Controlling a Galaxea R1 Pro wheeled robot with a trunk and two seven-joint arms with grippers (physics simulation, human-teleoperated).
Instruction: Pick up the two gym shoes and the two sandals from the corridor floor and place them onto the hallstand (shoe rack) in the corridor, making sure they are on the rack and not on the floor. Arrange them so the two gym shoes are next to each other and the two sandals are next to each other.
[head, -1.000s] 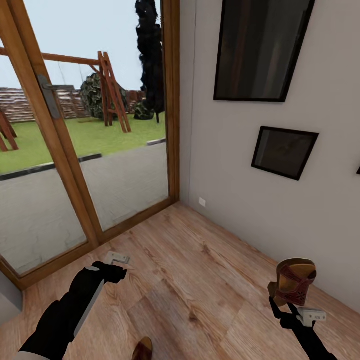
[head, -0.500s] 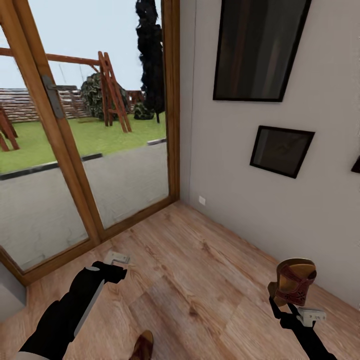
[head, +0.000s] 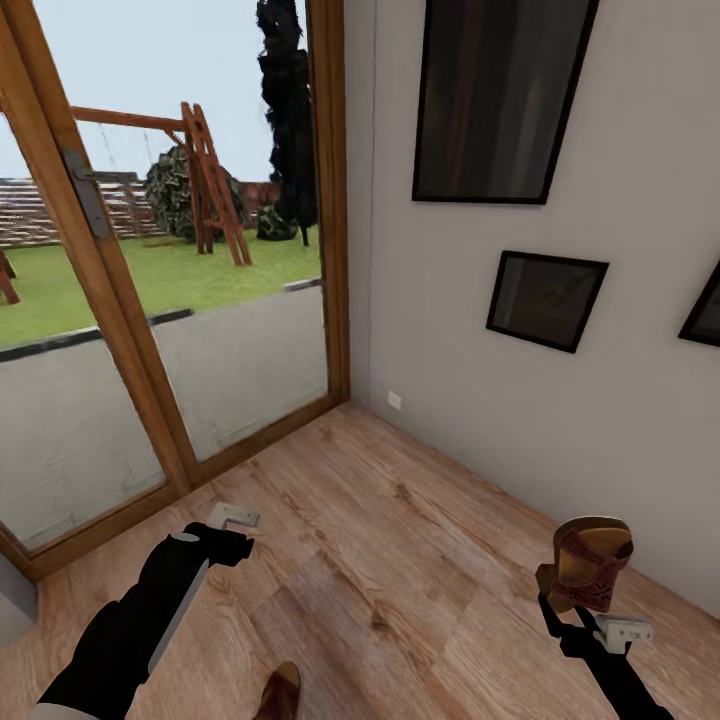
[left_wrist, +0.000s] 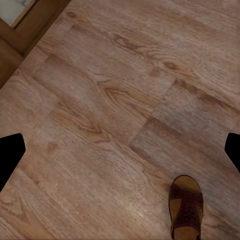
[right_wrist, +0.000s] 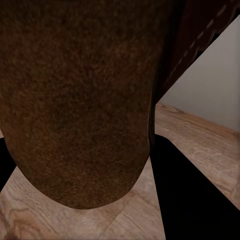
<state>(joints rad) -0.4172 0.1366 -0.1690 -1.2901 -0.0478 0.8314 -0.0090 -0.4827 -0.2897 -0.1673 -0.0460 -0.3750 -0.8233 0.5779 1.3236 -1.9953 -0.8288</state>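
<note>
Near the corner: plank floor (head: 400, 560) met a pale wall (head: 620, 420) and a wood-framed glass door (head: 150, 300).
Right claw (head: 575, 607): clenched on one sandal (head: 588, 563), held upright above the floor, close to the wall; in the right wrist view the dark sole (right_wrist: 75, 100) sat right against the lens.
Left claw (head: 232, 531): fingers spread wide, holding nothing, hanging over bare planks near the door.
Second sandal (left_wrist: 186, 206): lay flat on the floor, apart from both claws, at the lower edge of the head view (head: 279, 692).
Wall: three dark framed pictures (head: 545, 298).
</note>
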